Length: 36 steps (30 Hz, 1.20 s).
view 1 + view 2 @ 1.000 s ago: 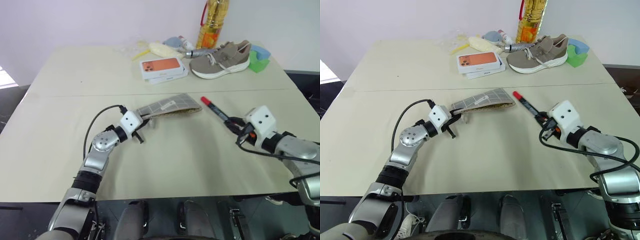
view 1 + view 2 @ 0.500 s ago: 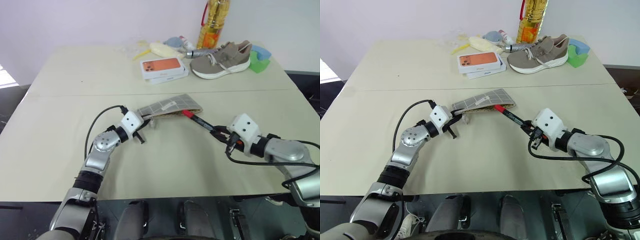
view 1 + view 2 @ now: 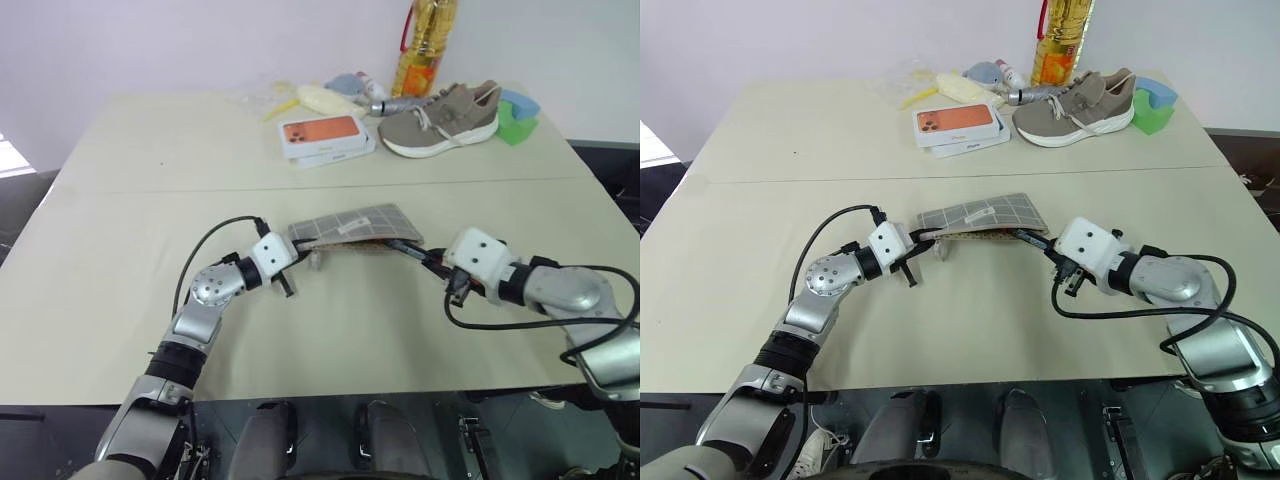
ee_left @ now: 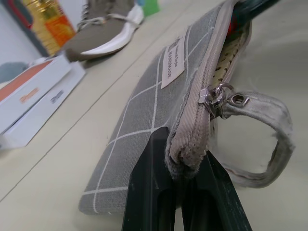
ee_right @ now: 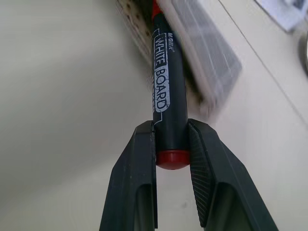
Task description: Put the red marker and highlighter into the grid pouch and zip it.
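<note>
The grid pouch (image 3: 350, 224) lies in the middle of the table, its mouth unzipped. My left gripper (image 4: 180, 195) is shut on the pouch's left end, just beside the zip pull loop (image 4: 260, 130). My right gripper (image 5: 171, 149) is shut on the red marker (image 5: 167, 103) near its red tail end. The marker's front end is pushed into the open right end of the pouch (image 3: 1025, 232); its red cap is mostly hidden inside. The highlighter is out of view.
At the back of the table stand two stacked orange-faced phone boxes (image 3: 326, 137), a tan shoe (image 3: 440, 120), a bottle of oil (image 3: 424, 45), a green and blue block (image 3: 519, 115) and small clutter (image 3: 320, 95). The near table area is bare.
My right gripper has carried the marker leftward and pushed its capped end into the pouch's mouth. My left gripper has shifted the pouch slightly to the right.
</note>
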Available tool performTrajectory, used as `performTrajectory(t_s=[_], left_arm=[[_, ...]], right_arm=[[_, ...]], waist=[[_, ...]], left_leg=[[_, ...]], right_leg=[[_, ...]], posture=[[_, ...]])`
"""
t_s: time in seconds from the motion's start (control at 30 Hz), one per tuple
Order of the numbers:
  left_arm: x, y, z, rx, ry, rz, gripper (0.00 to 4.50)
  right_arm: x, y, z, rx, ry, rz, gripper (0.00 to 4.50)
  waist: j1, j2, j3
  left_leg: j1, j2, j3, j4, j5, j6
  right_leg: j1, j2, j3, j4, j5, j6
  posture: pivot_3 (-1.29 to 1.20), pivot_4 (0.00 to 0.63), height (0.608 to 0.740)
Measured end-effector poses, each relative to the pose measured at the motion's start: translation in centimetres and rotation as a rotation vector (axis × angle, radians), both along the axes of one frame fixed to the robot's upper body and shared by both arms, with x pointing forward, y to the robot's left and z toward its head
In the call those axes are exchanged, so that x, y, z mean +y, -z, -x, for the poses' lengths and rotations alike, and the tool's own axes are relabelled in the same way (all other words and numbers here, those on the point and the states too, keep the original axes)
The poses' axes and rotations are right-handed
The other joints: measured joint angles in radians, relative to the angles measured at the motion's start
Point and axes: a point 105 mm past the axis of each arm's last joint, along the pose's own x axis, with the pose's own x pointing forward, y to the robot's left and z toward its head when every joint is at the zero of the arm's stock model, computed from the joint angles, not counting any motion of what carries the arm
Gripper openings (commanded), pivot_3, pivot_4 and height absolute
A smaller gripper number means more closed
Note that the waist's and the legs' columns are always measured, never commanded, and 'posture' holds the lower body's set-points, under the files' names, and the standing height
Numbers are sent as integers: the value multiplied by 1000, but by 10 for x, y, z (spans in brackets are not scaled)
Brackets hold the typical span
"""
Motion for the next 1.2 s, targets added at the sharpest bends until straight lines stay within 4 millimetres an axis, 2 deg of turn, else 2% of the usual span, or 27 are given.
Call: performTrajectory(t_s=[0.1, 0.2, 0.27, 0.3, 0.4, 0.5, 0.6, 0.7, 0.77, 0.93, 1.0, 1.17, 1.2], left_arm=[[-10, -3, 6, -19, 48, -5, 0], [-9, -4, 6, -21, 55, -12, 0], [-10, -4, 6, -20, 57, -13, 0], [-10, -4, 6, -20, 58, -13, 0], [-10, -3, 6, -18, 58, -14, 0], [-9, -3, 5, -11, 50, -10, 0], [-10, -2, 4, 3, 38, 3, 0], [-13, -2, 1, 19, 17, 24, 0], [-14, -3, 0, 24, 6, 34, 0], [-23, -10, -10, 43, -46, 91, 0], [-27, -11, -11, 53, -54, 107, 0], [-29, -9, -13, 76, -75, 116, 0], [-29, -9, -14, 76, -79, 118, 0]], right_arm=[[20, -4, 1, -23, -82, 56, 380], [28, -4, 0, -23, -105, 84, 380], [30, -3, 0, -17, -107, 90, 1432], [30, -2, 0, -12, -108, 92, 1794], [27, -3, -1, -22, -101, 107, 3394], [24, -16, -3, -47, -69, 31, 3394], [31, -38, 1, -56, -62, -153, 3394], [46, -54, 18, -3, -121, -347, 3394], [55, -55, 30, 48, -163, -400, 3394], [94, -21, 35, 207, -120, -620, 3394], [103, -13, 27, 222, -62, -671, 3394], [108, 5, -6, 207, 132, -706, 3394], [110, 8, -10, 209, 150, -714, 3162]], waist=[[1, 0, 0], [3, 0, 0], [3, 0, 0], [3, 0, 0], [2, 0, 0], [2, 0, 0], [2, 0, 0], [3, 0, 0], [3, 0, 0], [1, -3, -1], [0, -3, -1], [1, -3, -1], [1, -3, -1]], left_leg=[[0, 0, 0, 0, 0, 0], [0, 0, 0, 1, 0, 0], [0, 0, 0, 1, 0, 0], [0, 0, 0, 1, 0, 0], [0, 0, 0, 1, 0, 0], [0, 0, 0, 0, 0, 0], [0, 0, 0, 0, 0, 0], [0, 0, -1, 1, 0, 0], [0, 0, -1, 1, 0, 0], [0, 0, -2, 1, 0, 0], [0, 0, -1, 1, 0, 0], [0, -1, -1, 1, 0, 0], [0, -1, -1, 1, 0, 0]], right_leg=[[0, 0, 0, 0, 0, 0], [0, 0, 0, 0, 0, 0], [0, 0, 0, 0, 0, 0], [0, 0, 0, 0, 0, 0], [0, 0, 0, 0, 0, 0], [0, 0, 0, 0, 0, 0], [0, 0, 0, 0, 0, 0], [1, 0, -1, 0, 0, 0], [1, 0, -1, 0, 0, 0], [2, 0, -1, 0, 0, 0], [1, 0, -1, 1, 0, 0], [1, 0, -1, 1, 0, 0], [1, 0, -1, 1, 0, 0]], posture=[[0, 150, 740], [0, 150, 740], [0, 150, 740], [0, 150, 740], [0, 150, 740], [0, 150, 740], [0, 150, 740], [0, 150, 740], [0, 150, 740], [0, 150, 740], [0, 150, 740], [0, 150, 740], [0, 150, 740]])
